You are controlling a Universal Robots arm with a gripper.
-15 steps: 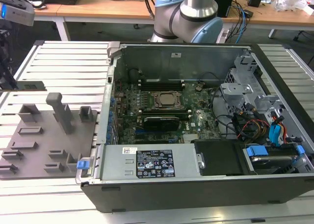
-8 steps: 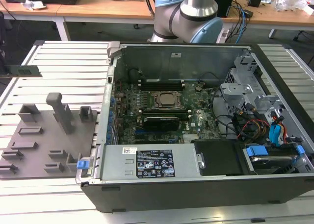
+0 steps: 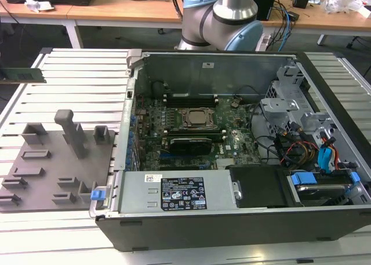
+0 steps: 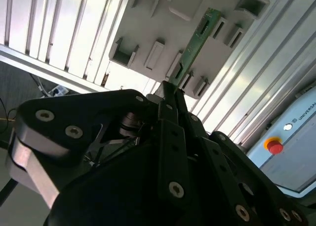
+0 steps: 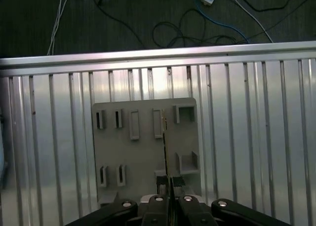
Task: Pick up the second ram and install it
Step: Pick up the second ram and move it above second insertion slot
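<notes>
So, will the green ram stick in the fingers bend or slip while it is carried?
Probably stiff: in the second wrist view the second ram juts straight from the fingers, no sag. Likely light, being a slim board. Pinched at one end, it might pivot.

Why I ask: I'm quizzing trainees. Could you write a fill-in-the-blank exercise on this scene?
In the second wrist view, the fingers hold the second ram, a slim ____ board.
In the first wrist view it shows against a ____ slotted tray.
In the exterior view, the computer case lies with its side ____.
Missing: green; grey; open.
</notes>
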